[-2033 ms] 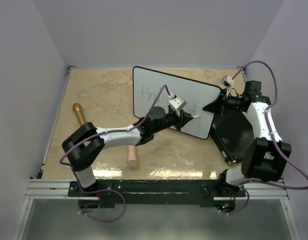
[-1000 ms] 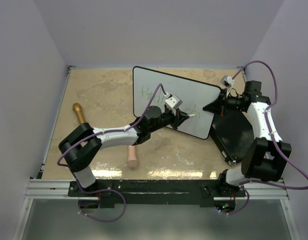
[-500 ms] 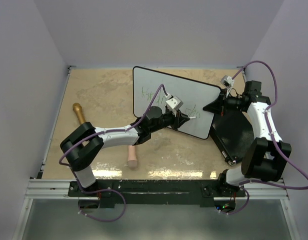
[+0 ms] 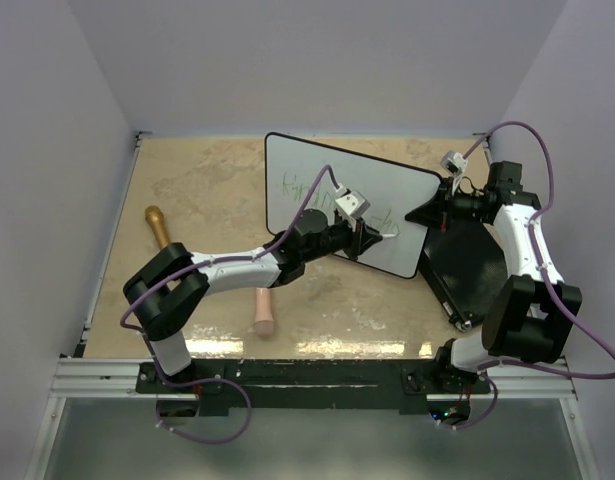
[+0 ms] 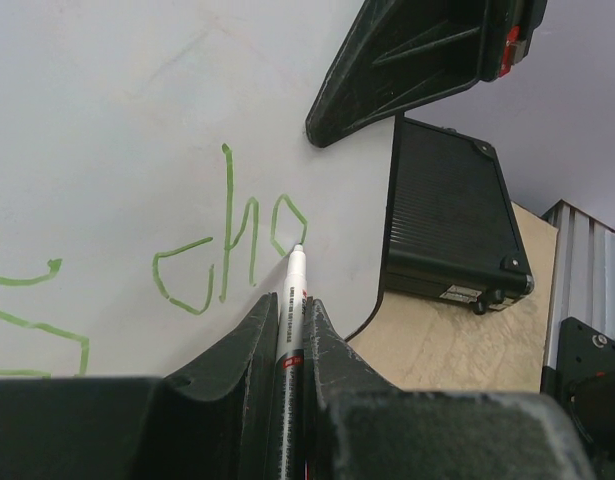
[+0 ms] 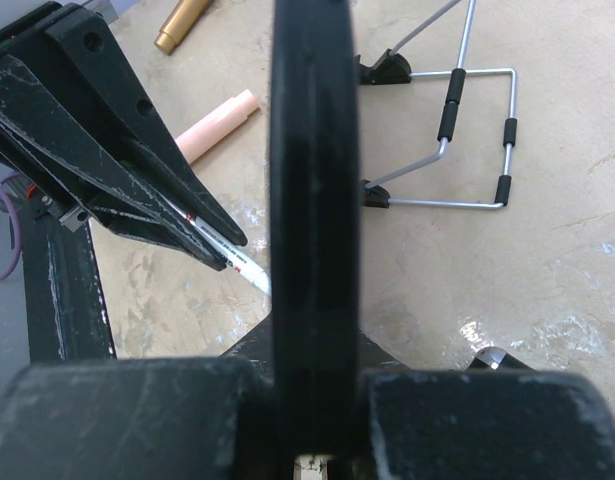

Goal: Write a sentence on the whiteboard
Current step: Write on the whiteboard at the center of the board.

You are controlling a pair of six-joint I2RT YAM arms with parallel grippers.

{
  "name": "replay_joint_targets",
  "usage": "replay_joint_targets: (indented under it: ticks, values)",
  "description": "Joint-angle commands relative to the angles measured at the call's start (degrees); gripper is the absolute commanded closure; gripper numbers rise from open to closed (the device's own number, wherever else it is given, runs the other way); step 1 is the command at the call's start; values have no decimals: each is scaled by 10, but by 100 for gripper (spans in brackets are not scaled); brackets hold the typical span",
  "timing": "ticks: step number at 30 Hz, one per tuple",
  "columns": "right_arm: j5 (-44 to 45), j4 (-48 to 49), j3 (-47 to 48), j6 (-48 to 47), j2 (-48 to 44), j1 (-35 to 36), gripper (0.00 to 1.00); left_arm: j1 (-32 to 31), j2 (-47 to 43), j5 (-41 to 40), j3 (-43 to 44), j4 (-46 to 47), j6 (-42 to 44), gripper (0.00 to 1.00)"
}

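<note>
Free space is frame-right of your tip

Your left jaws [image 5: 290, 308] grip the slim white marker [image 5: 295, 270], tip on the green handwritten sentence [image 5: 225, 220]. Right jaws [image 4: 439, 206] pinch the glossy white whiteboard [image 4: 387, 185] by its right rim, mid-frame.

Soft, even overhead light; top view sharp.
Glare patches mark the near edge of the table [image 4: 217, 347]; closest foreground blurs in wrist views.
</note>
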Motion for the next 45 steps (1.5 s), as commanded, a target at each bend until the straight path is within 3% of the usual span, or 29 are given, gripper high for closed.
replay_joint_targets:
  ticks: [1,31,45]
  values:
    - [30,-1,6,-17,-14,3,100,3,5,-17,37,22,-2,100]
    - [30,-1,7,-17,-14,3,100,3,23,-9,28,-16,-4,100]
    - [30,-1,6,-18,-13,2,100,4,-60,56,-17,45,-26,100]
